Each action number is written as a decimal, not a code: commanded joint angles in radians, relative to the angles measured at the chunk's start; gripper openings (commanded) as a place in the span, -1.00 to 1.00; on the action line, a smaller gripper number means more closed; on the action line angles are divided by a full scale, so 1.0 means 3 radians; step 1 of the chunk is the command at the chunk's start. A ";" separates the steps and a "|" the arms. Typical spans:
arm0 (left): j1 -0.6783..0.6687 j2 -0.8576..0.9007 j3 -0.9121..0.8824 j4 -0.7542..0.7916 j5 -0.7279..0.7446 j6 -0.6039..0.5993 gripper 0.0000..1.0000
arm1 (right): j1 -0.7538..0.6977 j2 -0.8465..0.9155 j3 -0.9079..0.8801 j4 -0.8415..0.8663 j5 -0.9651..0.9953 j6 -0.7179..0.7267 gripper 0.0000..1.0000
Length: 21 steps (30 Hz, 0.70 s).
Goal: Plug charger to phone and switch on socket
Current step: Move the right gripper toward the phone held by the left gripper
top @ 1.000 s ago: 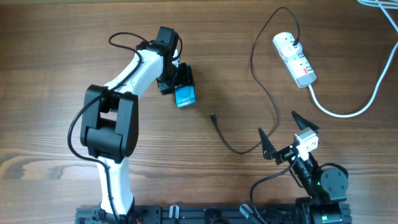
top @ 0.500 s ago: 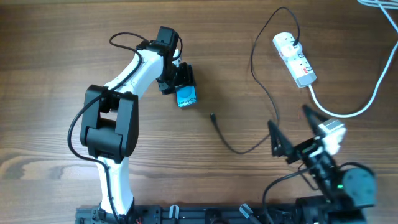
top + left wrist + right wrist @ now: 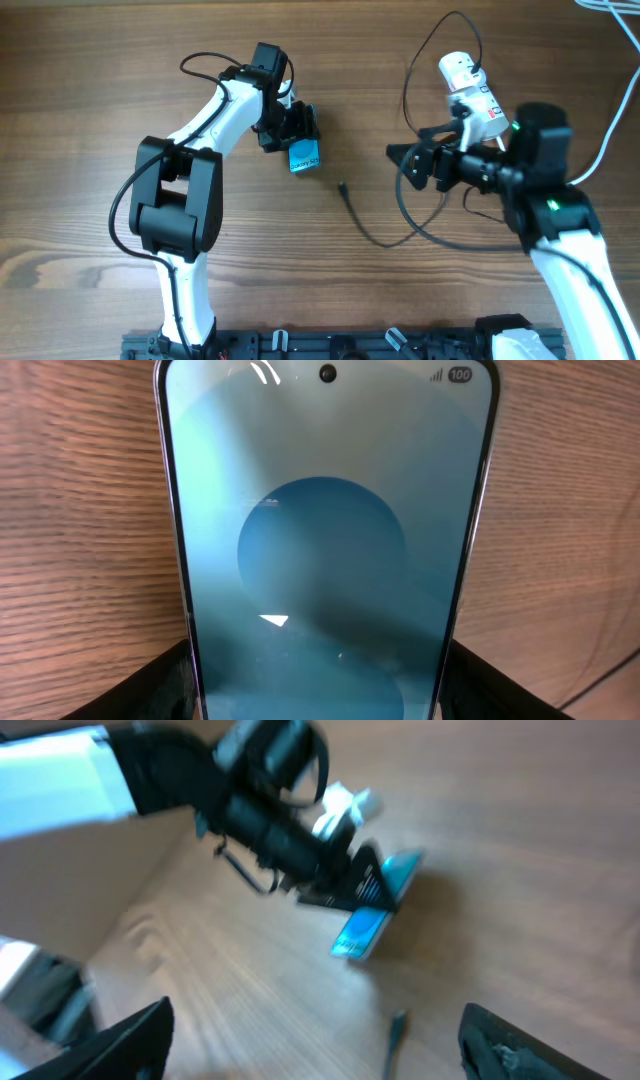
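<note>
Brown wood-grain table (image 3: pixel 70 110) fills my overhead feed, matte and streaked lengthwise. My left gripper (image 3: pixel 299 148) is clamped on the phone (image 3: pixel 305 160), a slim slab with rounded corners and a glossy teal screen. Black fingers (image 3: pixel 150 685) press both its long edges; I cannot tell whether it touches the wood. Just right of it lies the charger (image 3: pixel 362 228), a thin black cable curling over the table, its small plug tip (image 3: pixel 343 187) apart from the phone. Farther right sits the socket (image 3: pixel 458 70), a white oblong strip, partly under my right arm (image 3: pixel 560 220). My right gripper (image 3: pixel 405 168) hangs near the cable's loop, jaws spread wide, grasping nothing.
</note>
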 commanded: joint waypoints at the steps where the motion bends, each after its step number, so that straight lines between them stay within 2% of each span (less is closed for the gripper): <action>1: 0.0006 -0.0136 -0.0011 0.0010 0.0140 0.0102 0.37 | 0.0095 0.0559 0.0011 0.0097 -0.0397 0.0014 0.81; 3: 0.0006 -0.0136 -0.0011 0.0010 0.0140 0.0100 0.37 | 0.0154 0.0824 0.0010 0.0197 -0.0398 0.0142 0.86; 4: 0.0006 -0.0136 -0.0011 0.0009 0.0141 0.0100 0.37 | 0.0203 0.1059 0.0010 0.0355 -0.0413 0.0389 1.00; 6: 0.0006 -0.0136 -0.0011 0.0008 0.0141 0.0099 0.38 | 0.0273 0.1397 0.0010 0.0546 -0.0422 0.0773 0.99; 8: 0.0005 -0.0136 -0.0011 0.0008 0.0167 0.0102 0.37 | 0.0346 0.1740 0.0010 0.0763 -0.0546 0.0820 1.00; 12: -0.0005 -0.0136 -0.0011 0.0008 0.0202 0.0100 0.38 | 0.0511 0.2262 0.0010 0.1152 -0.0556 0.0825 0.96; 17: -0.0084 -0.0136 -0.0011 0.0019 0.0202 0.0098 0.38 | 0.0724 0.2780 0.0010 0.1872 -0.0556 0.1114 0.91; 21: -0.0161 -0.0136 -0.0011 0.0033 0.0201 0.0098 0.39 | 0.0796 0.2911 0.0010 0.2197 -0.0539 0.1259 0.72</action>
